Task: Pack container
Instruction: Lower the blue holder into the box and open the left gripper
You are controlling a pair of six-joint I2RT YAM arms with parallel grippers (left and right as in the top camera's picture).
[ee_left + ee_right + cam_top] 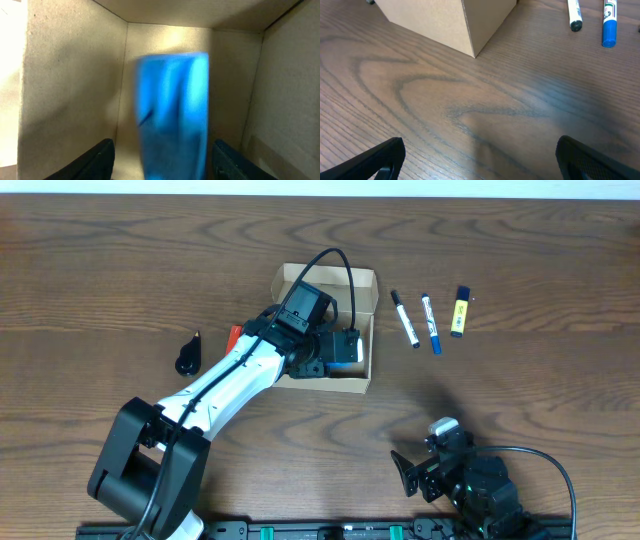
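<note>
Fingers of the left arm (102,160) are being held down inside the container (300,277), parted wider than the blurred blue item (172,115) between them, which seems not to be gripped. Right of the container, three pens (430,323) are lying side by side on the surface (520,260), long axes pointing roughly away from the robot. Nearer to them, fingers of the right arm (590,160) are being held wide apart and empty.

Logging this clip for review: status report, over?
Left gripper open inside container, blurred blue item between its fingers. Right gripper open, empty, off to the side. Nothing seen blocking.
</note>
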